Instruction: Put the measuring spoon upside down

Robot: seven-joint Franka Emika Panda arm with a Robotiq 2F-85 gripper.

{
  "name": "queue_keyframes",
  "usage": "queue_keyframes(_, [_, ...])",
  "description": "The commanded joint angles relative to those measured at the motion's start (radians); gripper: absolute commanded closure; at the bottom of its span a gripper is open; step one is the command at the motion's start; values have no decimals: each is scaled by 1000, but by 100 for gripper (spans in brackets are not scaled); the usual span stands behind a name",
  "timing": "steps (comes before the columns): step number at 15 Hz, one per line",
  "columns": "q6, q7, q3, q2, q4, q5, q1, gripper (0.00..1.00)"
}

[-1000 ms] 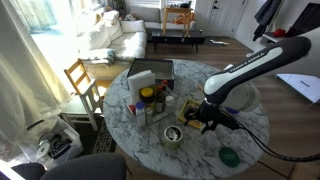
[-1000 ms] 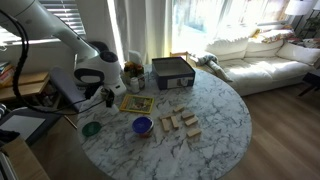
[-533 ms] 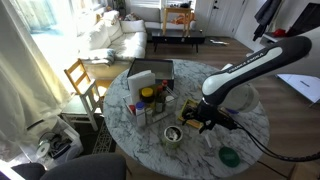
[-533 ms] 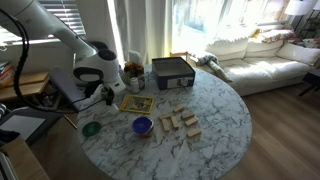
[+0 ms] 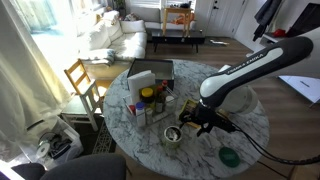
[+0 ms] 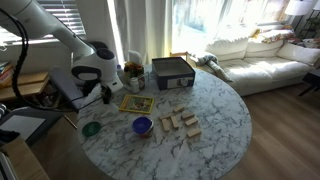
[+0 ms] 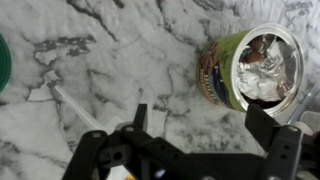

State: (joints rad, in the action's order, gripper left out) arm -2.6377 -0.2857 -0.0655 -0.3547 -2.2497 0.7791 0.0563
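A small round blue-purple bowl sits on the marble table in an exterior view, right of the flat green disc (image 6: pixel 91 128). I cannot make it out in the wrist view. My gripper (image 5: pixel 195 119) hangs low over the table beside a round silver tin (image 5: pixel 173 135). It also shows in the other exterior view (image 6: pixel 107 96). In the wrist view the gripper (image 7: pixel 203 125) is open and empty over bare marble. The tin (image 7: pixel 255 66) lies just beyond its right finger, and the green disc (image 7: pixel 2 60) is at the left edge.
A grey box (image 5: pixel 150 72) and bottles (image 5: pixel 148 100) stand at the back of the round table (image 5: pixel 230 135). A yellow card (image 6: pixel 137 102) and several wooden blocks (image 6: pixel 180 122) lie mid-table. The green disc (image 5: pixel 229 156) lies near the front edge. A wooden chair (image 5: pixel 82 80) stands beside the table.
The gripper has shifted slightly toward the silver tin. Nothing on the table has moved.
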Motion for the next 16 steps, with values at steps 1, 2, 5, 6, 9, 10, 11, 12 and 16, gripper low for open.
queue_keyframes(1, [27,-44,8,38,-5,-11,-2,0])
queue_keyframes(2, [36,-46,10,55,-6,-7,-8,0])
queue_keyframes(5, [86,-27,20,110,-9,8,-44,0])
queue_keyframes(6, [80,-16,27,132,-17,13,-52,0])
queue_keyframes(9, [59,-28,28,112,2,-1,-43,0])
queue_keyframes(10, [62,-28,29,120,1,0,-47,0])
queue_keyframes(11, [63,-28,29,122,-1,0,-47,0])
queue_keyframes(12, [64,-28,29,123,-2,0,-46,0])
queue_keyframes(16, [117,-38,51,76,32,19,-79,0])
